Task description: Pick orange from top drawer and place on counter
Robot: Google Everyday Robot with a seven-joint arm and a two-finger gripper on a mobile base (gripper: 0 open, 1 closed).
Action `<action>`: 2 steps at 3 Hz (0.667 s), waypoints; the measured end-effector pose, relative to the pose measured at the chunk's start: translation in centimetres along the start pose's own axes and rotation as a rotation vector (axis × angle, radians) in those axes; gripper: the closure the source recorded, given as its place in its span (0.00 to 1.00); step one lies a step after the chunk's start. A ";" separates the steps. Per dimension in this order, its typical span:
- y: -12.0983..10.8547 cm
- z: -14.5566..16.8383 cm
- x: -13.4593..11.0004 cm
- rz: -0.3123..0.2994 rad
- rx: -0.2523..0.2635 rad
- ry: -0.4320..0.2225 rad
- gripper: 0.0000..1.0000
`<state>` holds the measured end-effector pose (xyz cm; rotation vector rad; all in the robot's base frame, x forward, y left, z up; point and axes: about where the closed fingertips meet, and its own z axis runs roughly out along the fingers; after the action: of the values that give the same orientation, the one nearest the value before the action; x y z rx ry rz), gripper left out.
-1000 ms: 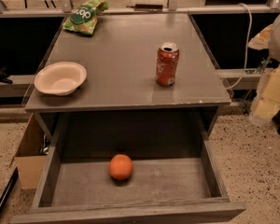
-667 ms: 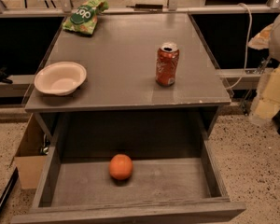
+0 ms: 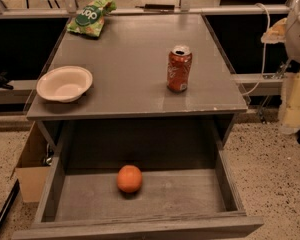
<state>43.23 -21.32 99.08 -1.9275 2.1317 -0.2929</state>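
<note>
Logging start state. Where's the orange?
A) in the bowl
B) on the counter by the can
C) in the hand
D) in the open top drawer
D: the orange sits on the floor of the open top drawer, below the counter; the hand is partly in view, away from it.

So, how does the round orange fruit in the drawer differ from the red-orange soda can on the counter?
The small round orange fruit lies in the open grey wooden drawer; the red-orange metal soda can stands upright on the grey counter top. The fruit is a plain ball; the can is a taller cylinder with print. Both are orange-toned, and nothing touches either: the pincer is away from both.
</note>
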 end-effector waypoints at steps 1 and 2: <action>0.0 -0.3 -0.5 -0.174 0.002 0.044 0.00; 0.3 -1.3 -0.9 -0.392 -0.008 -0.014 0.00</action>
<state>42.58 -20.42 100.29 -2.3357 1.7334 -0.3403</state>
